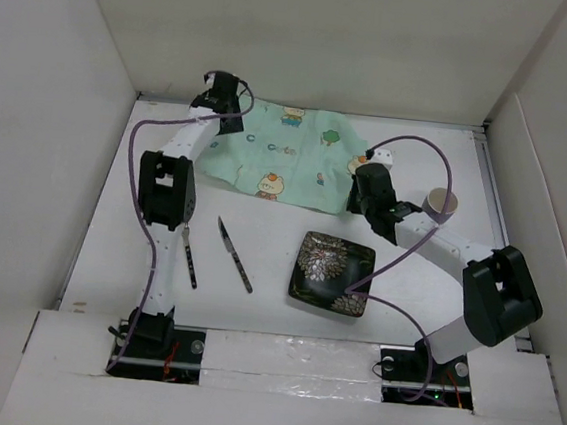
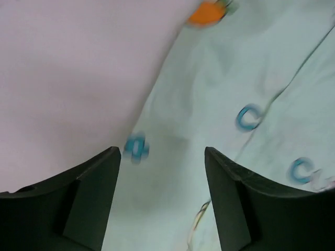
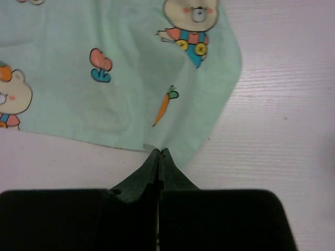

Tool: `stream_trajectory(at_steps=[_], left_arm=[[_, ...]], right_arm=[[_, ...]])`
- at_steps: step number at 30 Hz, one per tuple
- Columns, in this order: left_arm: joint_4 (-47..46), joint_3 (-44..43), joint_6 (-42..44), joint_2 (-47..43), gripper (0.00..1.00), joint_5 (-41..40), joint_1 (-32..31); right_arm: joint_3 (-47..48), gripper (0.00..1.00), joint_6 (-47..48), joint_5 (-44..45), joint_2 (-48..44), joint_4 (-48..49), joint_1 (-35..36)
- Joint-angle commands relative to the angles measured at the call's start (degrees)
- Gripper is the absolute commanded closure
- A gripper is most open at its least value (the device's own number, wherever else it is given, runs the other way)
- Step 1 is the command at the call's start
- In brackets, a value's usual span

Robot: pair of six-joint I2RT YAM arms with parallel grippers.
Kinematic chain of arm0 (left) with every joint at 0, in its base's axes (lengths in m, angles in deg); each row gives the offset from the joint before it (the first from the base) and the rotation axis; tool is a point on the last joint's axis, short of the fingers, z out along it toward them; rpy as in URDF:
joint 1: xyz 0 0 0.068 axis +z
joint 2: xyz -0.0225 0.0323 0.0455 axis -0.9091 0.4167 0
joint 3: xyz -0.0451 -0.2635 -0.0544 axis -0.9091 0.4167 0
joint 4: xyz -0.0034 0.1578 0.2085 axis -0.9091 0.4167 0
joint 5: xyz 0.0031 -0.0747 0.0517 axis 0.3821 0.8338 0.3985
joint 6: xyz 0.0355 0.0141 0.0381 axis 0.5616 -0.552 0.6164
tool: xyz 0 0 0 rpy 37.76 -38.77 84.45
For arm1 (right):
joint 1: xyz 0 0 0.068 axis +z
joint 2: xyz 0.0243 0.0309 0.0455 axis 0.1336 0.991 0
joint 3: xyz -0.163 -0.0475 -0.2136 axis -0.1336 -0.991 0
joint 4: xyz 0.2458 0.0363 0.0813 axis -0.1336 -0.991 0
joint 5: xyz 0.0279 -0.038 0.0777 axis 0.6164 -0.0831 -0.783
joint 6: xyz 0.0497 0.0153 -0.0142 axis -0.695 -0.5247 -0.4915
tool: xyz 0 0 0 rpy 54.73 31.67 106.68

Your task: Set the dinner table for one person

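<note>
Smooth matt white surface noted on dinner table; faint fine grain lines seen in right wrist view. At 12 o'clock on it, cloth mat: thin mint-green fabric, printed, matt, softly creased. At 5 o'clock of mat, plate: dark, glossy, glazed look, pale flower pattern. At 9 o'clock of plate, knife: greyish metal look. On left gripper, fingers seen as matt black plastic.

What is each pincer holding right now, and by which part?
Right pincer is shut on the green bear mat, pinching its near edge. Left pincer is open over the mat, holding nothing.
</note>
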Motion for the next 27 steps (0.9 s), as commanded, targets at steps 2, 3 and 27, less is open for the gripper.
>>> stream_trajectory(at_steps=[2, 3, 27], left_arm=[[-0.63, 8.90, -1.50, -8.56, 0.33, -0.05, 0.11], [-3.77, 11.60, -2.64, -12.74, 0.35, 0.30, 0.89], [-16.37, 45.38, -13.82, -19.83, 0.47, -2.78, 4.94]], right_arm=[[-1.12, 1.00, -1.60, -0.71, -0.14, 4.41, 2.30], [-1.21, 1.00, -1.77, -0.45, 0.21, 4.06, 2.30], [-8.60, 1.00, -3.97, -2.47, -4.62, 8.37, -4.03]])
